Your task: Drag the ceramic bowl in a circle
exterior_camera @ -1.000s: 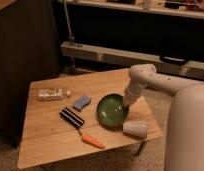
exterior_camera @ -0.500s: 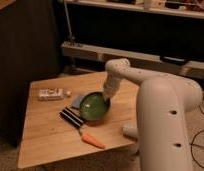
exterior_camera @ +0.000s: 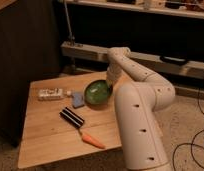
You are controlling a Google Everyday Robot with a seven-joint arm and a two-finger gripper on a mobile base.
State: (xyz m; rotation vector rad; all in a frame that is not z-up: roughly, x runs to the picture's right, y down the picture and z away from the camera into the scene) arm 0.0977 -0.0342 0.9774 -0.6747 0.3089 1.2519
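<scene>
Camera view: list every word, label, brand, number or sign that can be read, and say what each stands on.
No text in this view can be read.
White packet on the left of the table: faint marks, too blurred to read.
Ceramic bowl, carrot, black bar, blue-grey block: no lettering visible.
Robot arm, its pincer shut at the bowl's right rim: no marking visible.
</scene>
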